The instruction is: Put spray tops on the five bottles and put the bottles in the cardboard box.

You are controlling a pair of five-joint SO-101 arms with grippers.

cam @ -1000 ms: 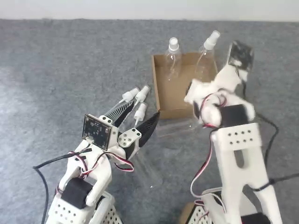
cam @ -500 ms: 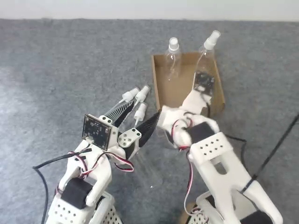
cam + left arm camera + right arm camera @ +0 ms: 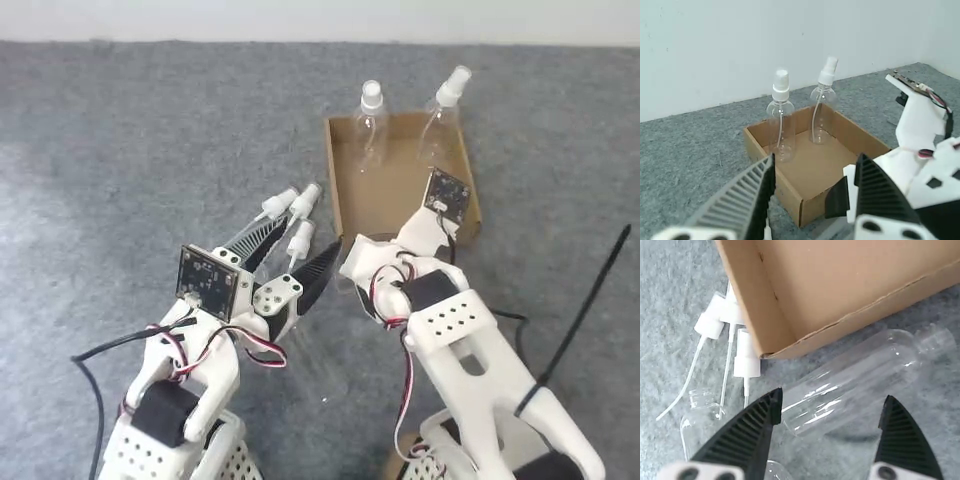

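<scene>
Directly beneath right gripper (image 3: 832, 399) lies a bottle (image 3: 865, 372).

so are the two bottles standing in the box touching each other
Apart. The left wrist view shows a clear gap between one bottle and the other bottle, with the cardboard of the box showing through it.

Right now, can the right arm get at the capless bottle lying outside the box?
Probably yes: the right gripper hangs open over the bottle with nothing between; the cardboard box wall sits close beside it.

Two bottles (image 3: 371, 125) upright in cardboard box (image 3: 333, 190); third bottle (image 3: 855, 380) before it, perhaps touching.
</scene>
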